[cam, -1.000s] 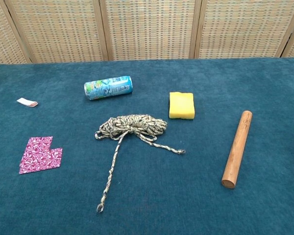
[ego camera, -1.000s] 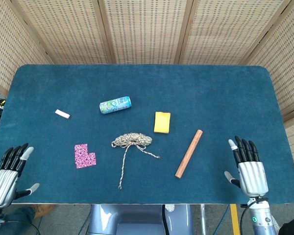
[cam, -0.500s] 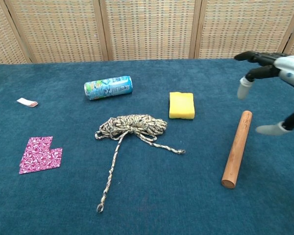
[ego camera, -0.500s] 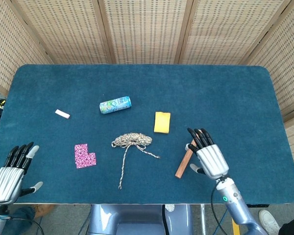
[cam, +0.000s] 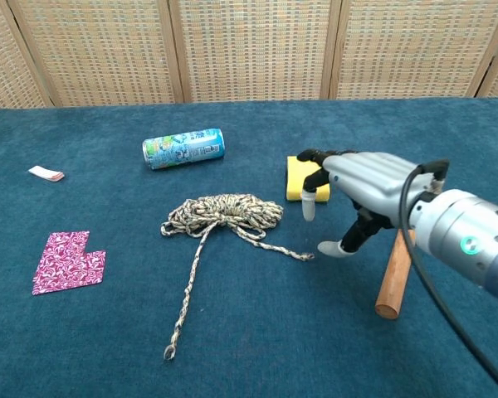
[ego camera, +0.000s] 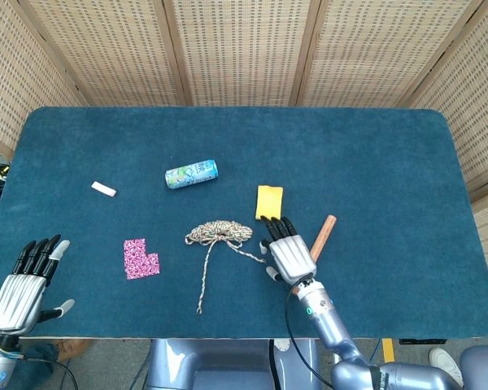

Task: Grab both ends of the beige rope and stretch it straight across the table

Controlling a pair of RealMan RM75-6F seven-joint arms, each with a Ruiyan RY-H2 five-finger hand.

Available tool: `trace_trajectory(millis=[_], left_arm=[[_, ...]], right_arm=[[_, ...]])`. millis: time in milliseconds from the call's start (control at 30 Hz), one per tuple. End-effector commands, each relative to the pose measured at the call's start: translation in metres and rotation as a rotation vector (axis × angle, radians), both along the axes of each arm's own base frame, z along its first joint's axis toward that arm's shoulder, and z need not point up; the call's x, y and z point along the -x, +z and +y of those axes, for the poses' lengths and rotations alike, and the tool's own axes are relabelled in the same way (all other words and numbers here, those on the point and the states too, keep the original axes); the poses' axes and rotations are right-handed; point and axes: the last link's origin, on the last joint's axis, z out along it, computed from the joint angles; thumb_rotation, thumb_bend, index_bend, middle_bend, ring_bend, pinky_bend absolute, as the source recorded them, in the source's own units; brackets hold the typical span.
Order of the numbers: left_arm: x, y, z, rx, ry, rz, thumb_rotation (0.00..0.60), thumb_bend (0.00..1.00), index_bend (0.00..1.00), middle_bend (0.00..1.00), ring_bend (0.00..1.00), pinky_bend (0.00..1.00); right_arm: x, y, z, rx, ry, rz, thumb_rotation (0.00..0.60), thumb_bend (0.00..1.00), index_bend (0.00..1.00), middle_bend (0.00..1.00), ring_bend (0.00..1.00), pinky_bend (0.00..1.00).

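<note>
Beige braided rope bundled mid-table on blue felt tabletop, tied coil with two loose tails: short tail running right, ending at, long tail running toward the near edge, ending at. Not yet stretched, neither end held.

Right hand spread, empty, palm down, hovering just beside the short tail's tip; thumb tip in chest view close to the tip, contact not clear. Left hand spread and empty at near-left corner, well apart from rope.

Step in hand, as judged: right hand taking the short tail. Best lowered onto the very tip, pinched thumb against finger, not higher up the strand, so the full length pulls out. Thin cord lying flat on felt, so a pinch low against the cloth needed. Long tail end left for the left hand; a long reach across from that corner. Coil looks knotted around its middle, may resist opening when pulled.

Around: yellow sponge block just beyond right hand's fingers, wooden dowel close on its right side, both near enough to get knocked during a rightward pull. Pink patterned L-shaped piece between left hand and long tail. Blue-green drinks can lying on its side, small white eraser-like block, both farther back, out of the way.
</note>
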Motion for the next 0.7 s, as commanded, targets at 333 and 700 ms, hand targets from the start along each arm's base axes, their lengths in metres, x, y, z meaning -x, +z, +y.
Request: trace_trajectory(millis=[333,700], left_arm=[[0.000,-0.001,0.000,0.004,0.001,0.001,0.600,0.00,0.00,0.00,0.00,0.00],[0.001,-0.001,0.001,0.011,0.004,0.001,0.600,0.00,0.00,0.00,0.00,0.00]], right_arm=[[-0.017,-0.034,-0.010,-0.029,-0.044,0.054,0.600,0.33,0.46,0.00,0.00,0.00],[-0.014,-0.049,-0.011,-0.031,-0.076,0.089,0.600,0.33,0.46,0.00,0.00,0.00]])
